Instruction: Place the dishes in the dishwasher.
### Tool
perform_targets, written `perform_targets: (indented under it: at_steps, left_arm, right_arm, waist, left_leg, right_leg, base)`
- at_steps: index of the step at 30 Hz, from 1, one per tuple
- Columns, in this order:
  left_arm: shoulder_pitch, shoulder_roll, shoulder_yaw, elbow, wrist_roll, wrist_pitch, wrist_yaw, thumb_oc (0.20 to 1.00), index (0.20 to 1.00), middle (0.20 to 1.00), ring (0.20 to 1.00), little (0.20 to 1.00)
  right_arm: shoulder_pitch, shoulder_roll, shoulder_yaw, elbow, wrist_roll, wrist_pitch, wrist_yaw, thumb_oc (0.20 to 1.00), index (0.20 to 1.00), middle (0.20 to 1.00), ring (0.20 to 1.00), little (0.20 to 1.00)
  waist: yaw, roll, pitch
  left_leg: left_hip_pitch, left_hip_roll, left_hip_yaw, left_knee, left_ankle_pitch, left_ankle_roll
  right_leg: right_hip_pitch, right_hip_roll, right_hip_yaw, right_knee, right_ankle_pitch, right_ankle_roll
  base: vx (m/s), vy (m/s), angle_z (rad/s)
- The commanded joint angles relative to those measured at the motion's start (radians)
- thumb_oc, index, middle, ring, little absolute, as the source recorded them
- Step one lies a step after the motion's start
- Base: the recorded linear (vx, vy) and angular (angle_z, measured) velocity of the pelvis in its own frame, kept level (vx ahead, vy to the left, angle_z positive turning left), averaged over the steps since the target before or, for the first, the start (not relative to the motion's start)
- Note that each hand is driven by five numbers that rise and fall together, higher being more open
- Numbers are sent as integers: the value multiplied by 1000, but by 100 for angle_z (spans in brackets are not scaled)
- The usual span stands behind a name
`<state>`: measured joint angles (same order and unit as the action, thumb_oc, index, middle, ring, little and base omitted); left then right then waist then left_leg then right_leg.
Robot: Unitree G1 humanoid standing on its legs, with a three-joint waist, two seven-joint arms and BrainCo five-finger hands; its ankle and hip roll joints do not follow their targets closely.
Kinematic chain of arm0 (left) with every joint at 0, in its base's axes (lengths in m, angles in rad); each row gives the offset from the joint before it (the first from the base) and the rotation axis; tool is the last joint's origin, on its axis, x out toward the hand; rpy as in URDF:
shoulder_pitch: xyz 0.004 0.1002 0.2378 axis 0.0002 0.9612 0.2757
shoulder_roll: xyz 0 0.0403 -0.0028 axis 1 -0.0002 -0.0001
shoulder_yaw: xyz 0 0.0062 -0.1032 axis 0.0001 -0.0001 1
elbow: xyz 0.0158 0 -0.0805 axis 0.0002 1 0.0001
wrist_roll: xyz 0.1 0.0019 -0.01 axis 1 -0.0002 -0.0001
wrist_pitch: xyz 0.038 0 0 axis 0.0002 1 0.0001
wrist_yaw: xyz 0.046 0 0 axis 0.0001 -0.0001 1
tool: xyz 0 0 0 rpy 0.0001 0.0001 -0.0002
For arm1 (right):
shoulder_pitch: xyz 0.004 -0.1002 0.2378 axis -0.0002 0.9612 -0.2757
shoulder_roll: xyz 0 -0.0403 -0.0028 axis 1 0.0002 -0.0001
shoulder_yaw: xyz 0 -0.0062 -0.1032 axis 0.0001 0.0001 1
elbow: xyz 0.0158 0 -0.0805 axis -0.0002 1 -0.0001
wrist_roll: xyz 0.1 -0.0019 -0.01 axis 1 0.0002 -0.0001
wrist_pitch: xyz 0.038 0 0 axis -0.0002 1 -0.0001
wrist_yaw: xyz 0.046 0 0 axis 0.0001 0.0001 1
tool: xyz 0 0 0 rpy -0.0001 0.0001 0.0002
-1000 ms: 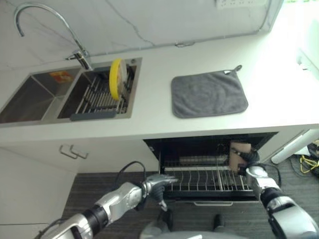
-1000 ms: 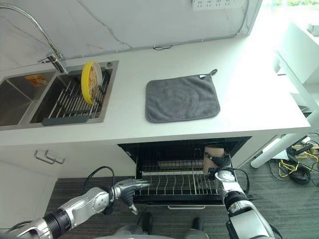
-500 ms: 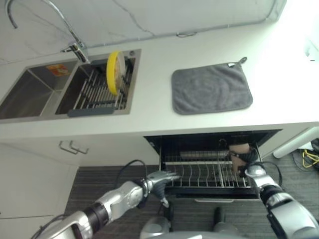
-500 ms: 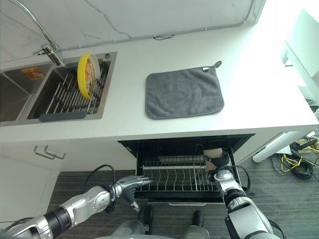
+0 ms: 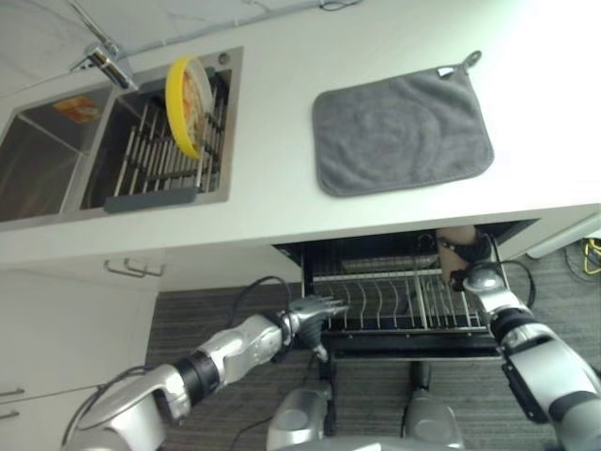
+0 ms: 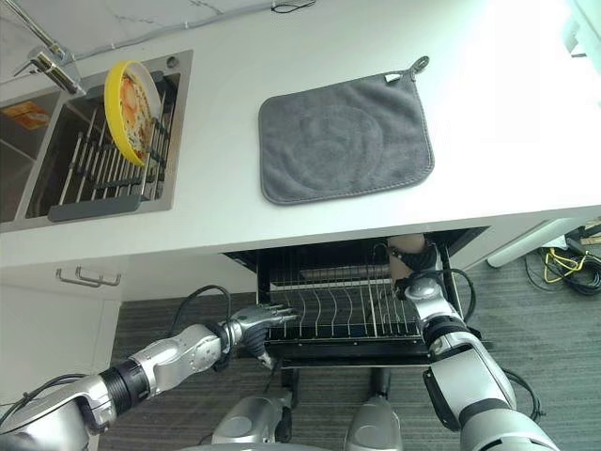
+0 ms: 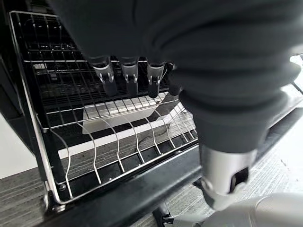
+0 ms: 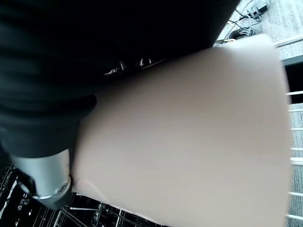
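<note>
In the left eye view we see the white counter (image 5: 282,178) with a grey square cloth mat (image 5: 401,132) lying flat on it. To the left, the steel sink (image 5: 56,150) has two basins; in the nearer basin a wire rack (image 5: 164,155) holds one yellow round plate (image 5: 186,101) standing on its edge. Under the counter the black dishwasher drawer (image 5: 404,301) is pulled out, with its silver wire rack (image 5: 394,301) visible. Our right hand (image 5: 462,256) is at the right back part of this rack and holds a beige cup (image 5: 457,235), partly hidden under the counter edge. Our left hand (image 5: 310,315) is at the front left corner of the rack.

In the right eye view the scene is the same; the left hand's fingers (image 6: 277,315) lie almost straight over the front rail.

In the left wrist view the fingers are relaxed and extended above the wires; they grasp nothing. A pale flat tray (image 7: 123,113) lies under the wires.

In the right wrist view the beige cup is very close, and the thumb is pressed against its side.
</note>
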<state>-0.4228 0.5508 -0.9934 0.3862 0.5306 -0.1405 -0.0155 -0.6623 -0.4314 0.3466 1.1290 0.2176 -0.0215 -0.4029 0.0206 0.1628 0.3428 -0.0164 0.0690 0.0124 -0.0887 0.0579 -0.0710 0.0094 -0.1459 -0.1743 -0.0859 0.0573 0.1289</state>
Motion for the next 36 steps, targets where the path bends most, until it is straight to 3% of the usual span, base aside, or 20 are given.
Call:
perform_targets:
  at_steps: [1, 6, 10, 26, 28, 30, 36]
  left_arm:
    - [-31, 24, -32, 1, 16, -15, 45, 1000, 1000, 1000, 1000, 1000]
    - [-58, -3, -42, 43, 20, -28, 59, 1000, 1000, 1000, 1000, 1000]
    - [-71, -26, -44, 69, 25, -25, 69, 1000, 1000, 1000, 1000, 1000]
    - [-105, -78, -31, 127, 23, -12, 76, 1000, 1000, 1000, 1000, 1000]
    - [-107, -79, -28, 121, 24, -4, 72, 1000, 1000, 1000, 1000, 1000]
    - [-105, -79, -28, 121, 26, 0, 74, 1000, 1000, 1000, 1000, 1000]
    - [-98, -78, -23, 103, 19, 12, 73, 1000, 1000, 1000, 1000, 1000]
  right_arm:
    - [-63, 118, 52, -16, 23, -28, 6, 200, 200, 200, 200, 200]
    - [-84, 129, 73, -30, -29, -15, -16, 200, 200, 200, 200, 200]
    - [-45, 186, 140, -74, -71, -2, -93, 200, 200, 200, 200, 200]
    - [-33, 230, 147, -77, 39, 65, -191, 200, 200, 200, 200, 200]
    - [-32, 233, 138, -70, 106, 71, -223, 200, 200, 200, 200, 200]
    - [-25, 238, 114, -57, 178, 55, -238, 200, 200, 200, 200, 200]
    - [-18, 242, 68, -35, 144, 16, -310, 200, 200, 200, 200, 200]
  waist:
    - [29, -75, 5]
    - [35, -72, 23]
    - [32, -76, 36]
    - [26, -85, 38]
    - [27, -85, 41]
    - [25, -84, 42]
    - [23, -78, 40]
  left_leg:
    - [-26, 21, 11, 148, -163, -22]
    - [-53, 16, 8, 168, -158, -19]
    - [-81, 11, 2, 229, -171, -12]
    - [-73, 9, 19, 185, -153, -7]
    - [-73, 8, 21, 181, -152, -7]
    - [-74, 8, 24, 181, -151, -7]
    - [-70, 6, 29, 177, -150, -5]
  right_leg:
    - [-69, -143, 94, 135, -65, 95]
    - [-96, -156, 80, 203, -92, 93]
    - [-115, -167, 73, 282, -128, 85]
    - [-104, -162, 70, 236, -106, 88]
    - [-103, -163, 70, 231, -103, 88]
    - [-104, -164, 72, 230, -101, 88]
    - [-100, -163, 77, 226, -100, 86]
  base:
    - [2, 60, 0]
    - [-61, 46, -1]
    - [-47, 53, 5]
    - [-25, 19, -1]
    - [0, 0, 0]
    - [0, 0, 0]
    - [0, 0, 0]
